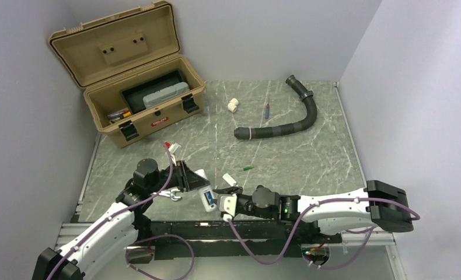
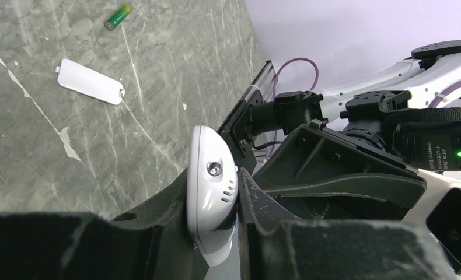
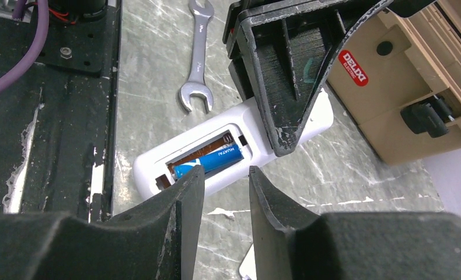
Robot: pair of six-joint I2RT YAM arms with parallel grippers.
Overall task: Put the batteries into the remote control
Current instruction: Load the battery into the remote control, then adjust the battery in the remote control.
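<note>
My left gripper (image 1: 196, 182) is shut on one end of the white remote control (image 1: 206, 197), which is held back-up in the air near the table's front edge. In the left wrist view the remote control (image 2: 212, 192) is clamped edgewise between the left gripper (image 2: 213, 182) fingers. Its battery bay is uncovered and a blue battery (image 3: 208, 162) lies in it. My right gripper (image 3: 225, 171) hovers open just short of that bay, with nothing between its fingers. A green battery (image 1: 248, 168) lies loose on the table beyond, also in the left wrist view as the green battery (image 2: 117, 16).
A small white cover piece (image 1: 230, 179) lies beside the remote. A wrench (image 3: 198, 58) rests near the left arm. The open tan toolbox (image 1: 158, 119) stands at the back left, with a black corrugated hose (image 1: 286, 125), a white pipe fitting (image 1: 233, 105) and a red-and-blue stick (image 1: 267, 111) to its right.
</note>
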